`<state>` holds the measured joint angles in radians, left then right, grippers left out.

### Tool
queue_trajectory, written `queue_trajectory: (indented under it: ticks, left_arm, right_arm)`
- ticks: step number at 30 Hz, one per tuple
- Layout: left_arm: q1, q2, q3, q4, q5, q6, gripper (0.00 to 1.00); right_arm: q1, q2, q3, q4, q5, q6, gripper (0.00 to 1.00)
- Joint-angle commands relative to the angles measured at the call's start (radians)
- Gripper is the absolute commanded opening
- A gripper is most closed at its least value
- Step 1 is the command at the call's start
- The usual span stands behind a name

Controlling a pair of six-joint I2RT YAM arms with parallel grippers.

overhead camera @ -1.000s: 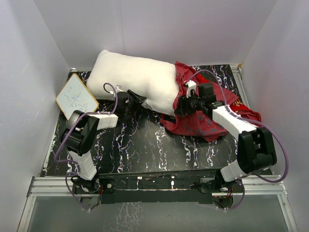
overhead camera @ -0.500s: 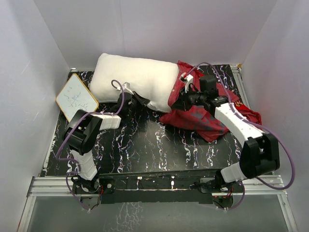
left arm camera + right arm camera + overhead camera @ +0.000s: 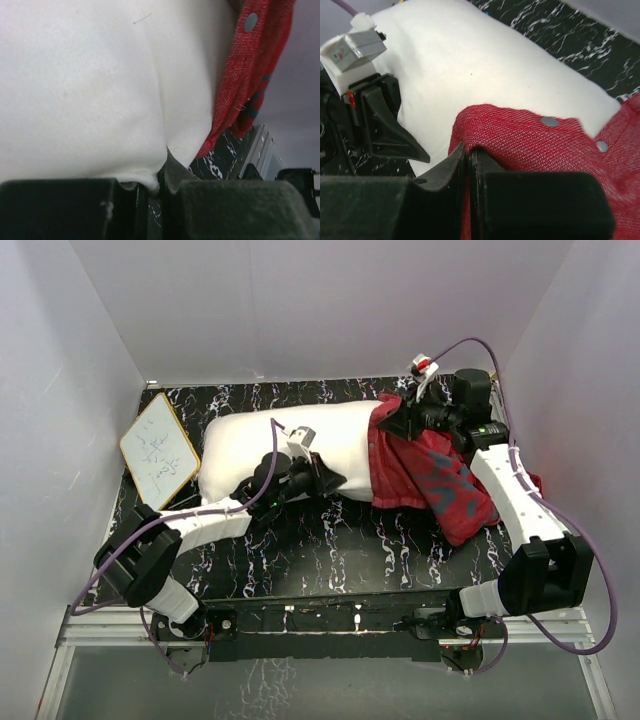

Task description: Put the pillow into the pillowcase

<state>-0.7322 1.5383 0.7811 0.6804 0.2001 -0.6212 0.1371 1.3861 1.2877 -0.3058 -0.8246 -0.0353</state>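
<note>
Black, white-veined marble-patterned tabletop (image 3: 330, 540) carries everything, closed in by plain white walls (image 3: 300, 300) at the back and on both sides.

The pillow (image 3: 290, 445) lies lengthwise across the middle of the table, plump and white. Its right end is tucked into the mouth of the red pillowcase (image 3: 430, 475). The rest of the sack trails flat toward the near right, partly under the right arm. How far the pillow reaches inside the cloth cannot be told from above.

The left gripper (image 3: 322, 478) sits at the pillow's near edge, just left of the red hem. In the left wrist view its fingers are pressed together on a small fold of the pillow (image 3: 90, 90), right at the left gripper (image 3: 155, 187), with the pillowcase (image 3: 250, 65) hanging just to the right.

The right gripper (image 3: 397, 423) is at the far side of the sack's mouth. Its wrist view shows the right gripper (image 3: 468, 155) clamped on the hem of the pillowcase (image 3: 530, 140), which is drawn over the pillow (image 3: 470, 65). Two grey snap studs (image 3: 550, 121) dot the cloth there.

A small wood-framed whiteboard (image 3: 158, 448) leans at the table's left edge, just apart from the pillow's left end. A metal rail (image 3: 320, 625) runs along the near edge, bearing both arm bases.
</note>
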Motion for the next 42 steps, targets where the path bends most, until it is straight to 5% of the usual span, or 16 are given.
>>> queue_trajectory:
  ticks: [1, 5, 9, 16, 22, 30, 36, 38, 42]
  left_arm:
    - [-0.055, -0.076, -0.039, -0.013, 0.170, 0.056, 0.00]
    - [-0.086, -0.049, -0.076, -0.077, 0.195, 0.069, 0.03]
    - [-0.092, -0.105, -0.077, -0.232, 0.201, 0.113, 0.31]
    - [-0.085, -0.421, -0.016, -0.577, 0.118, 0.264, 0.86]
    - [-0.045, -0.557, 0.126, -0.829, 0.031, 0.330, 0.97]
    - [0.286, -0.342, 0.413, -1.024, -0.040, 0.311, 0.97]
    - [0.310, -0.093, 0.589, -0.996, 0.018, 0.464, 0.97]
    - [0.297, -0.027, 0.614, -0.993, 0.056, 0.527, 0.97]
    - [0.266, 0.076, 0.600, -0.983, 0.134, 0.621, 0.96]
  right_arm:
    - [0.005, -0.030, -0.072, -0.229, -0.193, -0.323, 0.08]
    - [0.018, -0.029, -0.124, -0.650, -0.185, -0.781, 0.19]
    - [-0.033, -0.124, -0.116, -0.818, -0.161, -0.924, 0.40]
    - [-0.192, -0.240, 0.122, -0.777, -0.188, -0.794, 0.69]
    - [-0.205, -0.132, 0.221, -0.496, -0.083, -0.420, 0.85]
    - [-0.152, 0.230, 0.368, -0.392, 0.104, -0.209, 0.85]
    - [-0.098, 0.381, 0.398, -0.430, 0.252, -0.271, 0.80]
    - [-0.097, 0.392, 0.375, -0.429, 0.259, -0.287, 0.72]
    - [-0.087, 0.387, 0.353, -0.429, 0.192, -0.305, 0.35]
